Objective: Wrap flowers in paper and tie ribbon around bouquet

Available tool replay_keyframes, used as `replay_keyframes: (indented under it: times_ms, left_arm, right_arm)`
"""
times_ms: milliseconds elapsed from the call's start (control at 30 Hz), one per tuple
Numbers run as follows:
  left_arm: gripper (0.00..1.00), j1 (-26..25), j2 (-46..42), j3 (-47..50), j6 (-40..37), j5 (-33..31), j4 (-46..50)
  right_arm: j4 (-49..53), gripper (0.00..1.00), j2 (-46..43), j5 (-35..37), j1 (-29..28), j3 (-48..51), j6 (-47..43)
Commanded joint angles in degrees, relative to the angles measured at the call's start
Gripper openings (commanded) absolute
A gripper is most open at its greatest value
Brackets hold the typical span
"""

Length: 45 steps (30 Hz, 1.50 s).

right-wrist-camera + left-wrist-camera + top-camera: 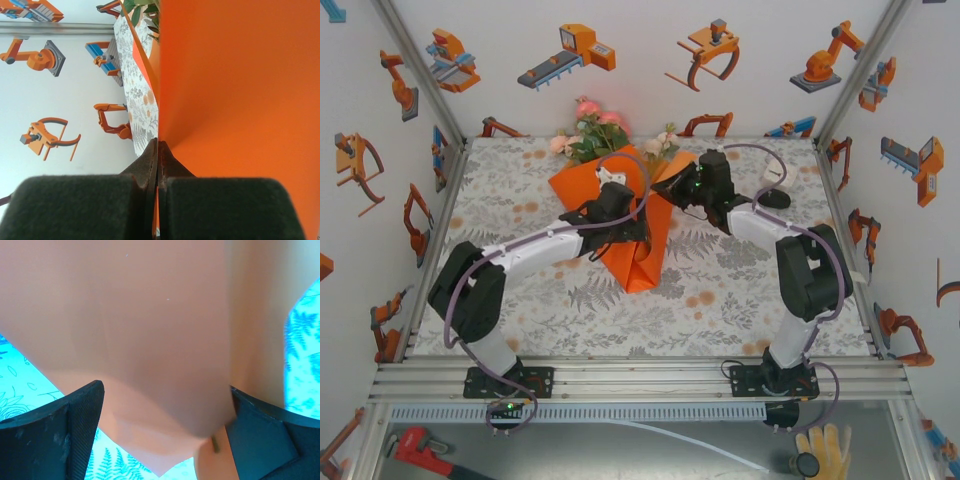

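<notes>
The orange paper [642,250] lies folded into a cone in the middle of the table. The flowers [590,125] stick out of its far, wide end with pink and cream blooms and green leaves. My left gripper [620,197] hovers over the cone's waist. Its jaws are open, and in the left wrist view the fingers [75,425] straddle the paper [150,315]; a bit of green stem [216,444] peeks out by the right finger. My right gripper [158,142] is shut on the paper's edge [240,100], to the right of the cone [674,190]. The ribbon is hidden.
A floral-print cloth [740,290] covers the table. White walls with orange robot stickers and metal posts [420,60] close in three sides. A small dark object [773,198] lies behind the right arm. The aluminium rail [640,378] carries both bases.
</notes>
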<state>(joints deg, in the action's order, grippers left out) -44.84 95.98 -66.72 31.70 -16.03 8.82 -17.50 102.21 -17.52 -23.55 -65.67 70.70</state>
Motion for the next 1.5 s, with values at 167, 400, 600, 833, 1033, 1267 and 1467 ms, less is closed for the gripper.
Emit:
replay_keyframes:
  times_ms: [167, 400, 600, 833, 1033, 1267, 1467]
  left_arm:
    - [0.8, 1.8, -6.28, 5.35, 0.62, 6.54, -1.78]
    - [0.6, 5.36, -6.48, 11.55, 1.03, 13.52, -8.83]
    - [0.58, 7.06, -1.24, 11.28, 1.51, 20.62, -17.59]
    - [0.69, 7.57, 0.98, 11.33, 2.66, 24.39, -22.87]
    - [0.68, 9.39, -4.7, 15.38, 2.93, 23.87, -25.57]
    - [0.77, 12.5, -6.69, 19.23, 5.29, 27.59, -30.05]
    - [0.62, 14.02, -8.9, 22.62, 5.66, 28.75, -34.05]
  right_arm:
    - [-1.67, 0.0, -0.78, 0.29, -0.02, 0.92, -1.61]
    - [-1.23, 0.0, -1.52, -0.73, -0.06, 0.68, -2.53]
    - [0.15, 0.0, -2.63, -0.86, -0.06, 0.4, -3.74]
    - [1.94, 0.0, -3.75, -0.76, -0.06, 0.3, -5.21]
    - [2.47, 0.0, -3.64, -0.94, -0.05, 0.15, -5.92]
    - [2.69, 0.0, -3.26, -1.11, 0.08, 0.02, -6.18]
    - [3.36, 0.0, -2.84, -1.29, 0.07, -0.16, -6.8]
